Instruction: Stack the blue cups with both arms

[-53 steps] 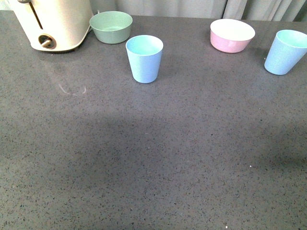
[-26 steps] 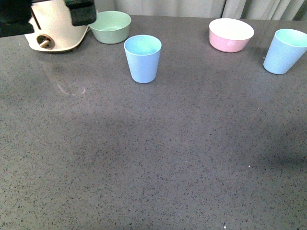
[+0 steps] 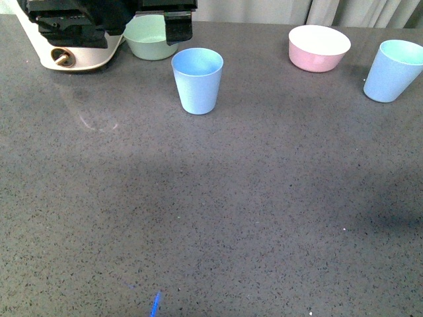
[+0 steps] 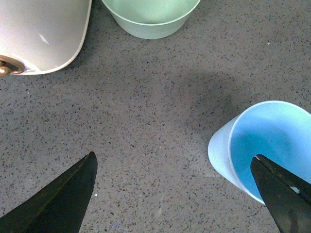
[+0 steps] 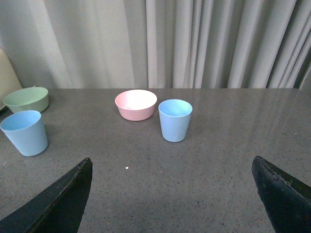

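Front view, left to right. In the upper left of the frame the black left hand (image 3: pixel 119 23) hangs above a cream appliance (image 3: pixel 73 56) and a green bowl (image 3: pixel 149 43). Its wide bar lies level across the top edge, and one finger (image 3: pixel 178 26) points down just left of the first blue cup (image 3: pixel 197 82). That cup stands upright in the upper middle of the grey speckled tabletop (image 3: pixel 231 198). Further right is a pink bowl (image 3: pixel 318 49), and at the far right edge stands the second blue cup (image 3: pixel 395 71), also upright and well apart from the first.

Left wrist view: the hand's fingers are spread wide with nothing between them. The first cup sits at the lower right of this frame, and one fingertip (image 4: pixel 277 194) overlaps its mouth, so the cup is off to one side of the gap and not centred in it.

Right wrist view: the right hand (image 5: pixel 172 165) is also released, with its fingers at the lower corners of the frame. It faces the second cup, which sits in the centre of the frame, some way off. This hand does not show in the front view.

The step appears to be the approach, with neither cup grasped yet. To do it well, the left hand likely needs to shift sideways until the first cup lies squarely between both fingers. It should then close on the tapered wall below the rim, keeping the cup upright and clear of the green bowl.
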`<state>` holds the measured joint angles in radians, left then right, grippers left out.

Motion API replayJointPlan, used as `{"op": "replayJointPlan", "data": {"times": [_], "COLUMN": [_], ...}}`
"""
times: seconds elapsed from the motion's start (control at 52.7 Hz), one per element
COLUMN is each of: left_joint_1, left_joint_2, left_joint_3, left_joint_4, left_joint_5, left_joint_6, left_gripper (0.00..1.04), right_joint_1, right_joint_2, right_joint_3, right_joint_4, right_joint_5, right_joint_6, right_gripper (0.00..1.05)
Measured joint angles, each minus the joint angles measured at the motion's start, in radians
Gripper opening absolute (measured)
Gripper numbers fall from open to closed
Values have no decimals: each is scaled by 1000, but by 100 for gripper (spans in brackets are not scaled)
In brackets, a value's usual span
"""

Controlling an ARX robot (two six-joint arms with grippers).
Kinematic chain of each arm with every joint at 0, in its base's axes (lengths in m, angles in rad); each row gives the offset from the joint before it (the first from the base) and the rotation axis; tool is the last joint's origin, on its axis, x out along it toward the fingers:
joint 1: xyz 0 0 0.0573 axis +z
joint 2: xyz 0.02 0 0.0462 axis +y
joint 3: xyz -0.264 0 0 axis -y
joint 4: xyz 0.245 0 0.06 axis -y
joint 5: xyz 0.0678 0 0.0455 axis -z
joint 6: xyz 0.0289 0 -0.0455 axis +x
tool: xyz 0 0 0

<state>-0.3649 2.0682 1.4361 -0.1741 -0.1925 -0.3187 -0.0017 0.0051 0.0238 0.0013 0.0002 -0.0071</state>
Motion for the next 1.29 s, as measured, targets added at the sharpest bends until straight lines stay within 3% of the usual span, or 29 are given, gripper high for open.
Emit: {"op": "replayJointPlan", "data": {"times": [0.266, 0.607, 0.721, 0.797, 0.911, 1.139, 1.291], "left_joint_1": [-28, -40, -46, -54, -64, -81, -86], "left_joint_2": [145, 227, 233, 241, 248, 264, 264], "left_joint_3": [194, 261, 273, 292, 308, 337, 344], "left_joint_4": [-117, -169, -180, -195, -220, -272, -296], "left_joint_5": [-18, -5, 2, 9, 22, 49, 52], "left_joint_6": [-12, -33, -35, -36, -39, -50, -62], "left_gripper": [96, 95, 81, 65, 49, 4, 2], "right_joint_1": [0, 0, 0, 0, 0, 0, 0], "right_joint_2": [0, 0, 0, 0, 0, 0, 0], "right_joint_3": [0, 0, 0, 0, 0, 0, 0], "right_joint_4": [0, 0, 0, 0, 0, 0, 0], "right_joint_5": [0, 0, 0, 0, 0, 0, 0], "right_joint_6": [0, 0, 0, 0, 0, 0, 0], "right_gripper": [96, 96, 96, 96, 96, 96, 96]}}
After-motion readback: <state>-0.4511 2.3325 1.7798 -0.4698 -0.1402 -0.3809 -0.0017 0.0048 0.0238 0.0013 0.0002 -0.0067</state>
